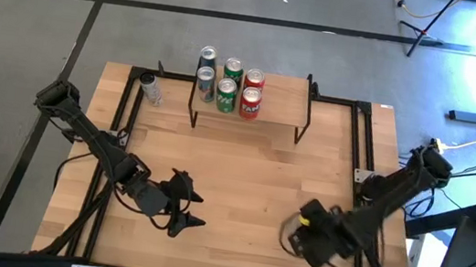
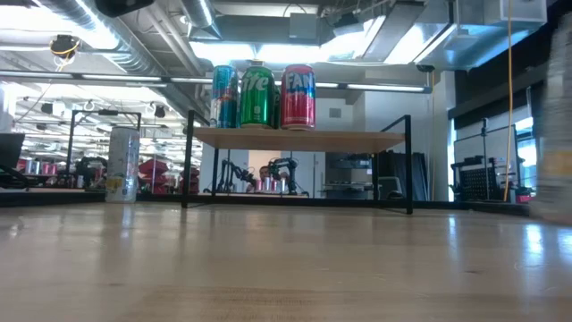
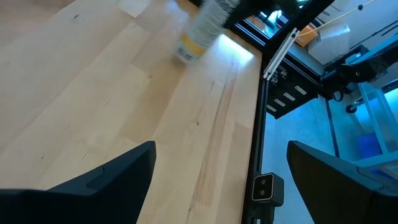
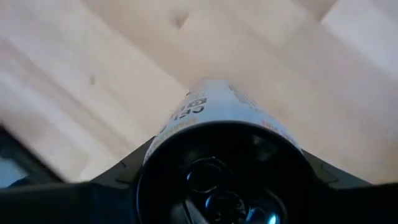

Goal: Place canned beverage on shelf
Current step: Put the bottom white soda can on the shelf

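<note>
Currently, six cans (image 1: 229, 84) are stood on the shelf (image 1: 279, 97); a seventh, white can (image 4: 214, 115) is clamped in the right tool (image 1: 304, 230) near the surface (image 1: 249, 190) edge, well apart from the shelf, awaiting placement. The left tool (image 1: 184, 208) is held apart.

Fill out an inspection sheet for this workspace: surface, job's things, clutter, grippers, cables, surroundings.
Surface: light wood tabletop in a black frame.
Job's things: shelf at the far edge carries six upright cans; a white can lies in the right gripper.
Clutter: one pale can stands on the table beside the shelf.
Grippers: left gripper open and empty, near the front edge; right gripper shut on the white can at the front right.
Cables: leads run along both arms; more lie on the floor beyond the right side.
Surroundings: grey floor, stands, a workshop behind the shelf; no person seen.
</note>
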`<action>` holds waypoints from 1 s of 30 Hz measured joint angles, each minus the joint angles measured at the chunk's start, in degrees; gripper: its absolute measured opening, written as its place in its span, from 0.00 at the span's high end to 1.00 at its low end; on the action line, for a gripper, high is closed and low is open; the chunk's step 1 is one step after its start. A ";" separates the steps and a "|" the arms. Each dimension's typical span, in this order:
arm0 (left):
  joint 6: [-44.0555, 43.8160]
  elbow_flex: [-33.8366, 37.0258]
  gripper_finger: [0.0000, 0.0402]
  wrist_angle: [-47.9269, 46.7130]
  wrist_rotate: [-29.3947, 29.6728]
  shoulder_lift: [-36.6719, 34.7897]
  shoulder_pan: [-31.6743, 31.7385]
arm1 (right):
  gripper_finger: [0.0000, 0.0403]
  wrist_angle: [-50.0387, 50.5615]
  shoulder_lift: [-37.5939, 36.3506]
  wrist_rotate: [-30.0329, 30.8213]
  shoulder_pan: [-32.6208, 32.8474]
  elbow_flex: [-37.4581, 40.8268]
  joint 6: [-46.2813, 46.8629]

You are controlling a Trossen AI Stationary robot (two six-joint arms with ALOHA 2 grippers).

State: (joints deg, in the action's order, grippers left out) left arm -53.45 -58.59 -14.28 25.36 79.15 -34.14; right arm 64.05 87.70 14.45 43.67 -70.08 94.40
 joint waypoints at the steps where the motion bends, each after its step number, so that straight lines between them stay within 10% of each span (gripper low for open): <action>1: -0.02 0.00 0.13 0.00 0.00 0.00 0.00 | 0.44 0.18 0.00 -0.21 -1.86 0.00 -2.21; 13: -0.39 0.00 0.13 0.00 -0.40 0.00 -0.01 | 0.42 -0.17 -0.02 -2.28 -16.48 1.02 -18.75; 30: 0.07 0.00 0.13 -0.22 -1.05 0.00 0.01 | 0.25 -2.38 -0.11 -0.71 -18.68 2.25 -22.71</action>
State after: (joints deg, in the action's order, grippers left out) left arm -53.39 -58.59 -14.50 24.32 79.15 -34.13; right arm 61.67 87.59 13.74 24.99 -67.83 71.69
